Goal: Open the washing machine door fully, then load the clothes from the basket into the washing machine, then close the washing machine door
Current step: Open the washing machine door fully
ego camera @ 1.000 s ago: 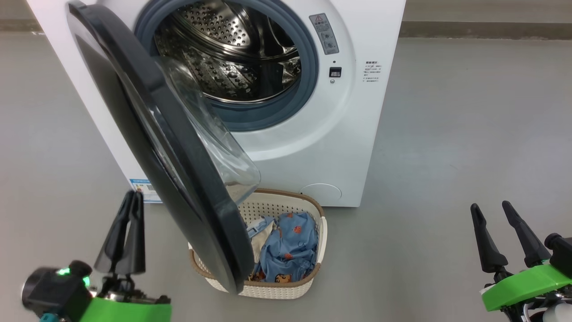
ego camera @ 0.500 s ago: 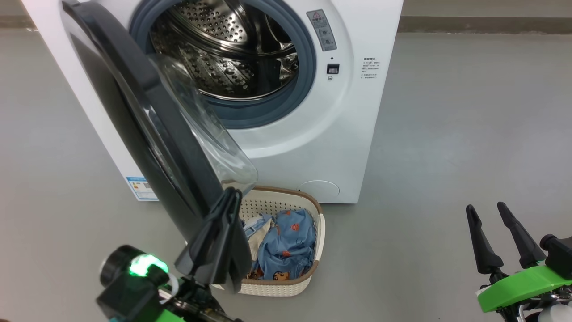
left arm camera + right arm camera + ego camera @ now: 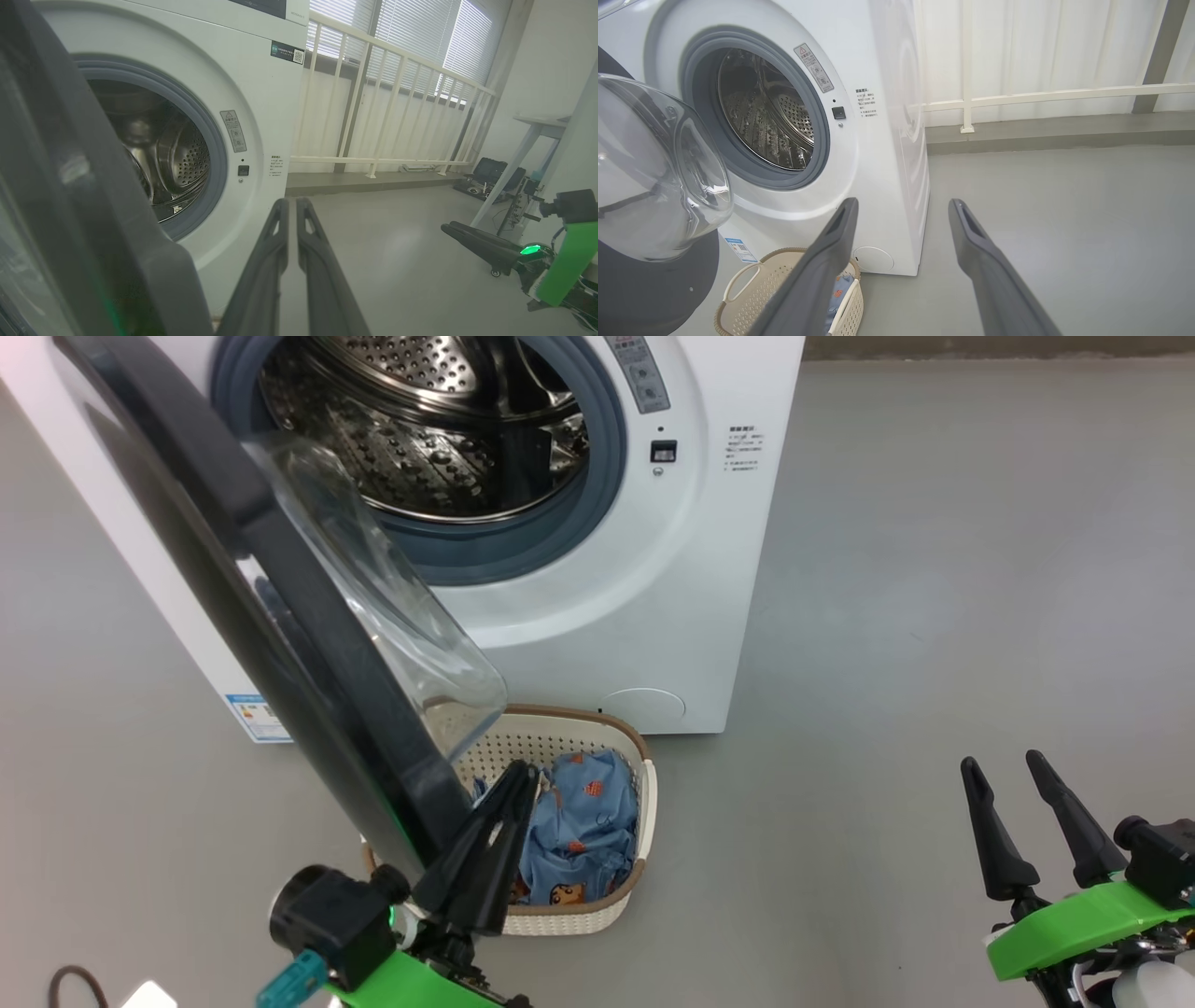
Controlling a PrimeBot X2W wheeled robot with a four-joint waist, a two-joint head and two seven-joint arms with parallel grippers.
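Left jaws: The left gripper [image 3: 519, 777] has its two dark fingers pressed flat together, nothing between them, tips aimed up and away toward the machine.

Right jaws: The right gripper [image 3: 1002, 763] stands parted and empty at the lower right of the head view, over bare grey floor [image 3: 934, 616].

Door: The washing machine door [image 3: 308, 635] stands swung out on its left-side hinge, roughly edge-on to the head camera. Its glass bowl [image 3: 411, 635] bulges toward the open steel drum [image 3: 420, 439].

Key relation: The door's lower free edge lies just to the left of the closed left fingers. The wrist view puts the black rim hard against their left side; whether they touch it cannot be told. The rim's long line runs up to the left, well across the line of the fingers.

Nearer arm: The left, by far; the right is well apart from door and basket.

Basket: The basket [image 3: 569, 917] sits on the floor before the washing machine [image 3: 653, 616], its left part under the door's edge.

Clothes: The clothes [image 3: 583, 821] lie heaped inside, just beyond the left fingertips.

Step in hand: Probably the opening; a sideways push to the left looks needed before loading.
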